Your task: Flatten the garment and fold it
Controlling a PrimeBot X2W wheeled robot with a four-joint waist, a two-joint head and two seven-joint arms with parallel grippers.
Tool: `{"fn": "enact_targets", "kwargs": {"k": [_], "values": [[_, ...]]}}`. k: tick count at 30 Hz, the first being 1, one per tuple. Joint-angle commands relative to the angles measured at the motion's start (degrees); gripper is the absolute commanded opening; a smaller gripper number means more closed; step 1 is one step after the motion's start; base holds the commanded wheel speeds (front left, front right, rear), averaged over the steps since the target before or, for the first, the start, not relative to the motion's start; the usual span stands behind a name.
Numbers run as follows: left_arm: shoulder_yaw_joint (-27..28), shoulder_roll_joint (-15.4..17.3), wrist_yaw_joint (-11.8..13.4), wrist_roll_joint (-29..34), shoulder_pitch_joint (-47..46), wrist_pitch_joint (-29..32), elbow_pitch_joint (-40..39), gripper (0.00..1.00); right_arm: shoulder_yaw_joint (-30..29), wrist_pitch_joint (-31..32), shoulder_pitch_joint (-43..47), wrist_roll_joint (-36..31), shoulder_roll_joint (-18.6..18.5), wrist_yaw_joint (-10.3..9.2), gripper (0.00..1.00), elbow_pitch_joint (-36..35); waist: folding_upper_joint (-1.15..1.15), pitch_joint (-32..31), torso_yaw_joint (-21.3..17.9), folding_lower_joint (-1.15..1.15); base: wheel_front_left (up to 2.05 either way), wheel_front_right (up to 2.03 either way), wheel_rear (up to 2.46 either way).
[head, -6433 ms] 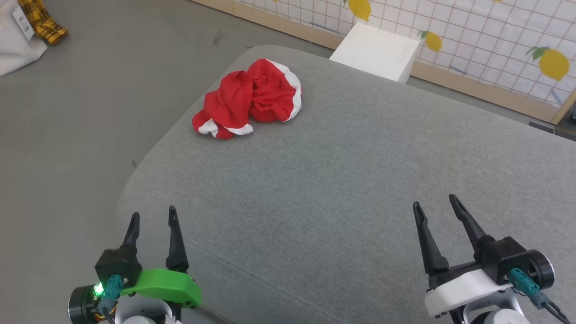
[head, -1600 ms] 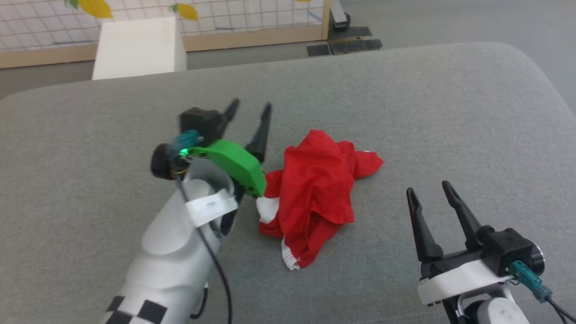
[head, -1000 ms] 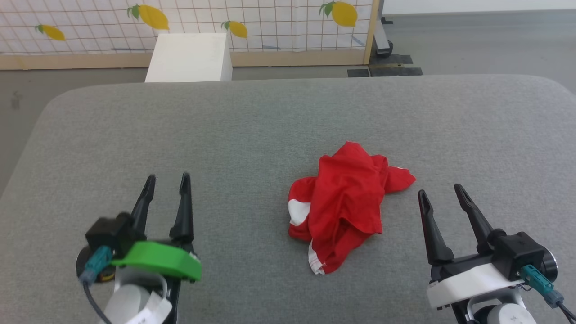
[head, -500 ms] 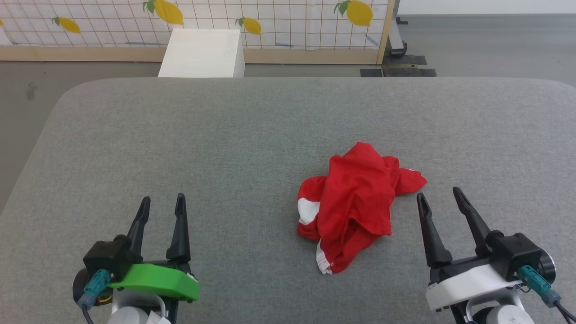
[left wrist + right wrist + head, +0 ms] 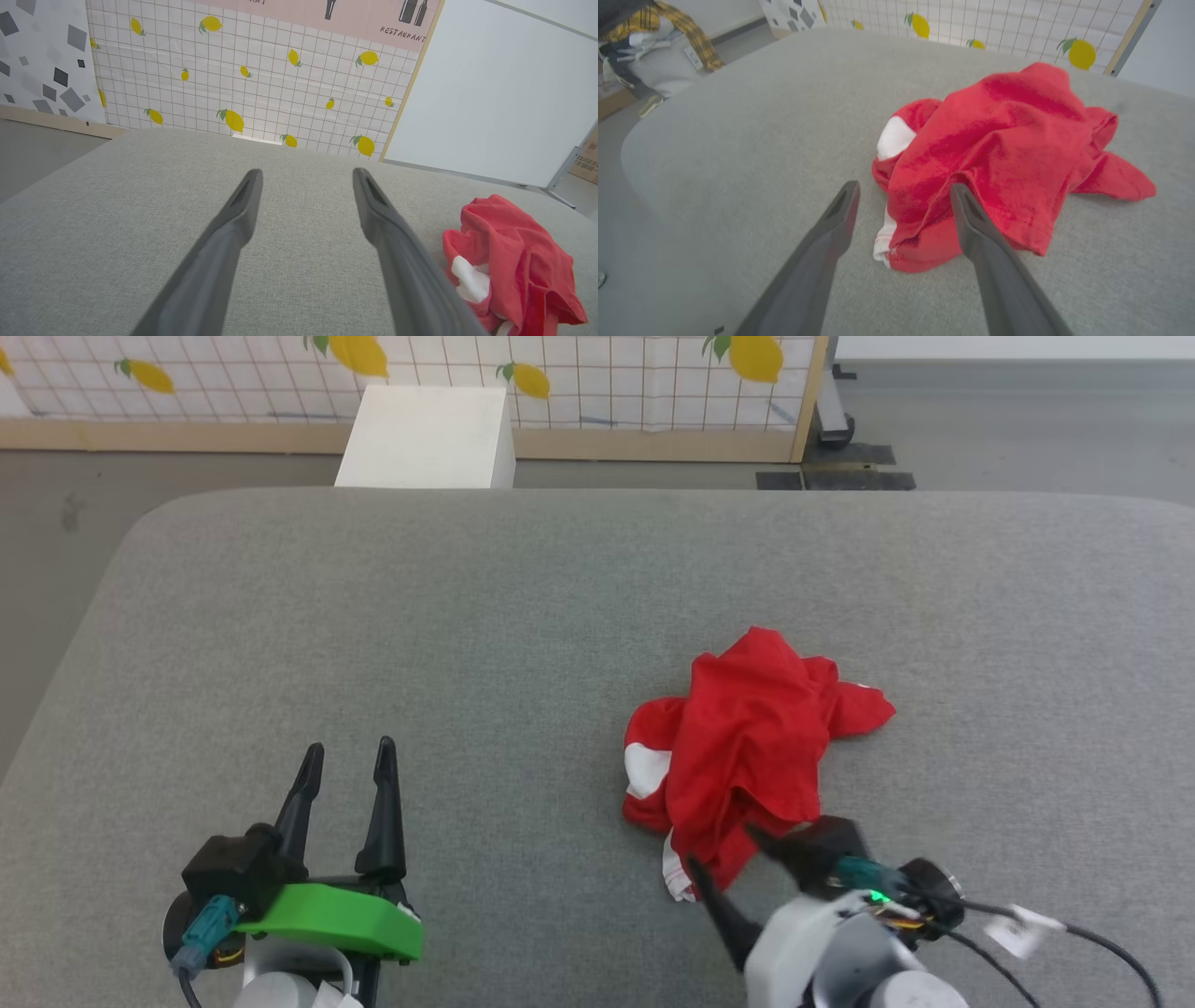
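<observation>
Grey cushion (image 5: pixel 467 616): broad, bare padded top. Left edge rounds off to the floor (image 5: pixel 56 523). Beyond the far edge are a white box (image 5: pixel 425 434) and a lemon-print panel (image 5: pixel 607 383), both well apart from the work. There is plenty of open cushion left of and beyond the heap for spreading; judged less on the near-right side, where the arm now sits.

Garment (image 5: pixel 747 747): lies right of centre, nearer the front than the back. It is the same crumpled red heap as half a second ago, with a white patch on its left flank. Not flattened, no fold begun.

Right end effector (image 5: pixel 724 849): this is the change. Half a second ago it idled at lower right, fingers pointing away from the robot. Now it has swung in to the heap's near edge, fingers aimed up-left. Jaws are fully apart and hold nothing. In the wrist view the fingers straddle the near red fold. Judged: the start of a first grasp to pull the cloth open.

Left end effector (image 5: pixel 348 749): at lower left, well apart from the garment, jaws wide, empty.

White hem corner (image 5: pixel 674 877): sticks out at the near-left of the heap, just beside the right fingers. Judged the likely pick point.
</observation>
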Motion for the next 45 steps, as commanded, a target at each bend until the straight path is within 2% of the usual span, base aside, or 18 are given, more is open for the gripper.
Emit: {"fn": "enact_targets", "kwargs": {"k": [1, 7, 16, 17, 18, 19, 20, 21, 26, 30, 33, 36, 40, 45], "values": [[0.0, -0.3, -0.4, 0.5, 0.3, -0.2, -0.2, 1.0, 1.1, 3.6, -1.6, 0.3, 0.0, -0.1, 1.0, 1.8, 0.0, 0.8, 0.7, 0.0, 0.0, 0.0, 0.0], [-0.1, -0.5, -0.7, 0.3, -0.7, -0.2, -0.3, 1.0, 5.3, 13.6, -5.8, 0.5, 0.0, -0.1, 1.0, 7.3, 0.0, 3.0, 2.2, 0.0, 0.0, 0.0, 0.0], [0.0, -0.7, -0.9, 0.3, -1.9, -0.2, -0.4, 1.0, 7.8, 19.5, -10.8, -0.5, 0.0, -0.1, 0.98, 13.9, 0.0, 5.6, 3.6, 0.0, 0.0, 0.0, 0.0], [0.0, -0.7, -0.9, 0.2, -2.0, -0.2, -0.4, 1.0, 8.2, 19.7, -11.2, -0.2, 0.0, -0.1, 0.76, 14.4, 0.0, 5.7, 3.7, 0.0, 0.0, 0.0, 0.0], [0.0, -0.7, -0.9, 0.2, -2.1, -0.2, -0.4, 1.0, 8.5, 19.8, -11.5, 0.0, 0.0, -0.1, 0.62, 14.8, 0.0, 5.8, 3.7, 0.0, 0.0, 0.0, 0.0], [0.0, -0.7, -0.9, 0.1, -2.1, -0.2, -0.5, 1.0, 9.0, 19.8, -11.9, 0.1, 0.0, -0.1, 0.38, 15.3, 0.0, 5.9, 3.8, 0.0, 0.0, 0.0, 0.0], [0.0, -0.7, -0.9, 0.0, -2.2, -0.2, -0.5, 1.0, 9.3, 19.8, -12.2, 0.3, 0.0, -0.1, 0.31, 15.6, 0.0, 5.9, 3.8, 0.0, 0.0, 0.0, 0.0], [0.0, -0.7, -0.9, -0.1, -2.2, -0.2, -0.4, 1.0, 9.7, 19.6, -12.6, 0.6, 0.0, -0.1, 0.01, 15.9, 0.0, 5.9, 3.8, 0.0, 0.0, 0.0, 0.0], [0.0, -0.7, -0.8, -0.4, -2.1, -0.2, -0.2, 1.0, 11.6, 16.7, -13.7, 4.1, 0.0, -0.1, 0.0, 14.4, 0.0, 5.3, 3.5, 0.0, 0.0, 0.0, 0.0], [0.2, -0.7, -0.6, -0.4, -1.8, -0.2, -0.2, 1.0, 11.4, 12.2, -15.1, 9.0, 0.0, -0.1, 0.0, 9.0, 0.0, 4.5, 2.7, 0.0, 0.0, 0.0, 0.0], [0.2, -0.7, -0.5, -0.3, -1.5, -0.2, -0.1, 1.0, 7.6, 8.8, -16.5, 11.1, 0.0, -0.1, 0.0, 3.8, 0.0, 3.8, 2.2, 0.0, 0.0, 0.0, 0.0], [0.2, -0.7, -0.5, -0.2, -1.3, -0.2, -0.1, 1.0, 0.2, 6.4, -17.1, 10.6, 0.0, -0.1, 0.0, 0.1, 0.0, 3.3, 1.9, 0.0, 0.0, 0.0, 0.0], [-0.2, -0.7, -0.5, -0.3, -1.0, -0.2, -0.1, 1.0, -14.6, 5.9, -15.3, 7.5, 0.0, -0.1, 0.0, -1.3, 0.0, 2.6, 1.7, 0.0, 0.0, 0.0, 0.0], [-0.8, -0.7, -0.5, -0.4, -0.8, -0.2, 0.1, 1.0, -32.5, 8.5, -11.6, 3.1, 0.0, -0.1, 0.0, 2.2, 0.0, 2.3, 2.0, 0.0, 0.0, 0.0, 0.0]]}}
